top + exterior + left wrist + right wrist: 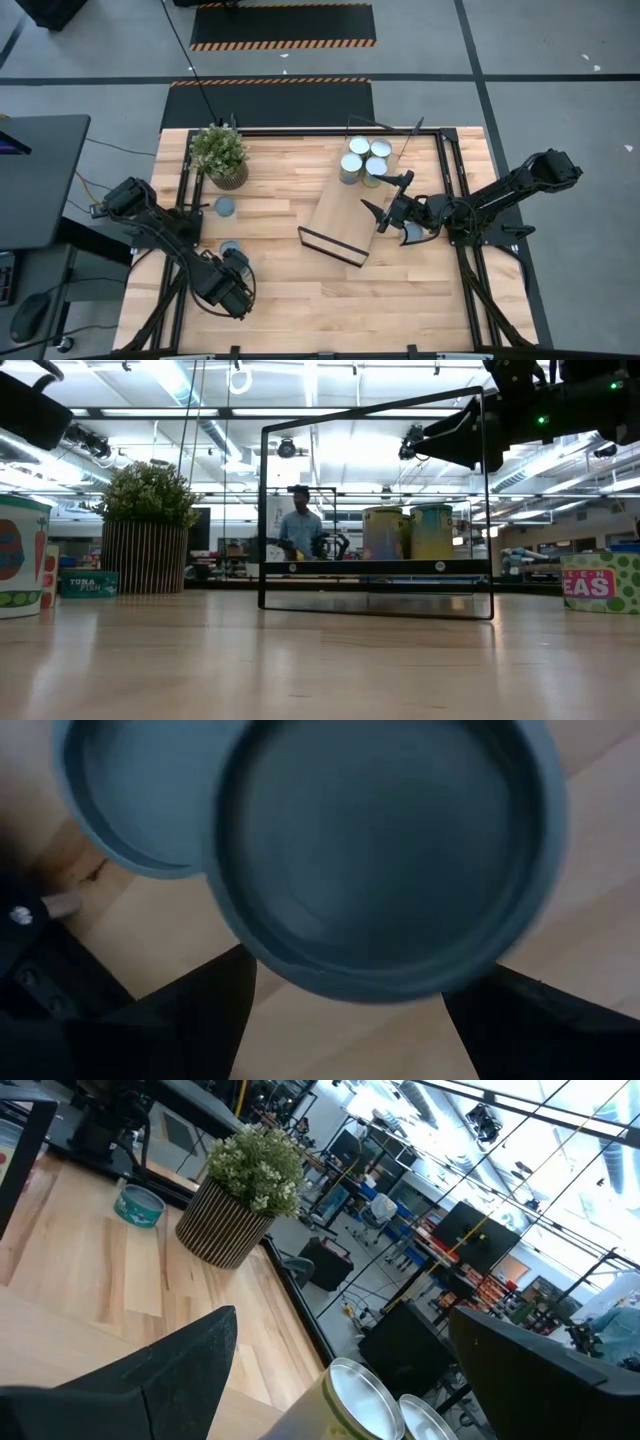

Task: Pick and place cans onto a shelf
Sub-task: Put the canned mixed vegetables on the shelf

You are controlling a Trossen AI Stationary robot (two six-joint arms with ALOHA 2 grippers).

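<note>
A two-armed robot stocks cans on a shelf (pixel 338 222), a light-wood board lying askew mid-worktop (pixel 290 285). Four cans (pixel 364 160) are already grouped at the board's far end. The left tool (pixel 232 262) hangs over a can on the worktop (pixel 230 247) near the left edge, its fingers (pixel 205 1010) spread wide to either side of the tin's round top and not yet closed on it; another can (pixel 225 206) lies beyond, near the potted plant (pixel 220 155). The right tool (pixel 392 217) waits beside the shelf's right edge, jaws fully apart and holding nothing.

The step in hand looks like a pickup by the left arm; next it likely must drop, close on the tin, and carry it to the board.

Only the left wrist view shows the fingers bracketing the can; the overhead view hides this under the arm. The low view shows a person (pixel 300 528) standing beyond the worktop, and the placed cans standing upright.
</note>
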